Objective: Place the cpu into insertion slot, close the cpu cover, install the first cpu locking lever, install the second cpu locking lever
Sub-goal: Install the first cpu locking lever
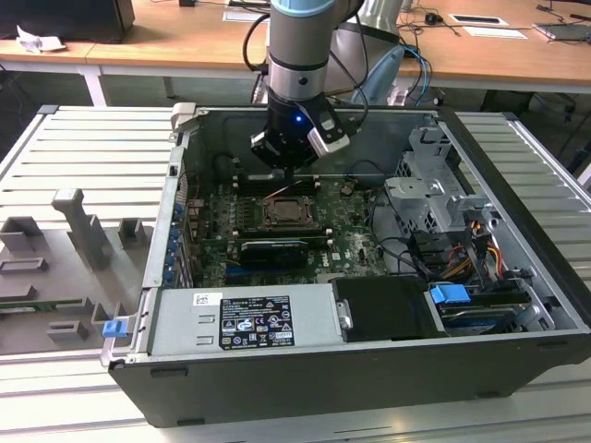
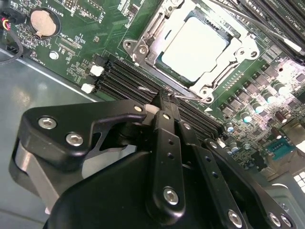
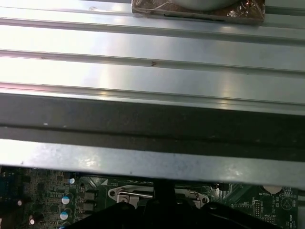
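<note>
The cpu [image 2: 193,47] lies flat in the insertion slot [image 1: 290,214], its pale metal top showing through the window of the cpu cover [image 2: 153,29], which is folded down over it. My gripper [image 2: 164,101] hangs just above the socket's edge, on the side of the memory slots, with its black fingers [image 2: 165,125] pressed together. A thin wire locking lever [image 2: 147,89] runs along that socket edge right at the fingertips; whether they touch it I cannot tell. In the exterior view the gripper [image 1: 288,171] is low inside the open computer case, behind the socket.
Black memory slots [image 2: 119,78] lie between gripper and socket. A coin battery [image 2: 42,21] sits on the board. A long black card [image 1: 268,249], the power supply [image 1: 245,318] and a drive cage [image 1: 429,198] ring the socket. Grey fixtures [image 1: 83,231] stand on the ribbed table.
</note>
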Motion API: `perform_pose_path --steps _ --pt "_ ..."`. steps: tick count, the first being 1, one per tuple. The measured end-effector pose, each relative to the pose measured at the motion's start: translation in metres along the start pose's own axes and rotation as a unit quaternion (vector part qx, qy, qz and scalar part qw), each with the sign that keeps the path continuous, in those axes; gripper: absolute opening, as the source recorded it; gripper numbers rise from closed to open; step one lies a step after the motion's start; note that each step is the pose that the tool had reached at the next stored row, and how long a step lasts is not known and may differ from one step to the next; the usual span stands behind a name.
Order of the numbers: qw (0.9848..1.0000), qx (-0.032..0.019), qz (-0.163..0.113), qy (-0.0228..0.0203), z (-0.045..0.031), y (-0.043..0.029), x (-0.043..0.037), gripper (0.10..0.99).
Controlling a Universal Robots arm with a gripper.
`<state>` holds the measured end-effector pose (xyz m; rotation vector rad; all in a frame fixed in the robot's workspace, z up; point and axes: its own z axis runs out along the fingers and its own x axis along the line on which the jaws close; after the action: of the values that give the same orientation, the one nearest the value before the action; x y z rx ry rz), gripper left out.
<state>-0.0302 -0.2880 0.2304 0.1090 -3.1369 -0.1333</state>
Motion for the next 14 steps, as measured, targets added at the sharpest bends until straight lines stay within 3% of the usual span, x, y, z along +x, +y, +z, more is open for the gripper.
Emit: perform_pose_path --steps 14 --pt "1.0 0.0001 0.0 0.0 0.0131 -0.0004 -0.0093 0.106"
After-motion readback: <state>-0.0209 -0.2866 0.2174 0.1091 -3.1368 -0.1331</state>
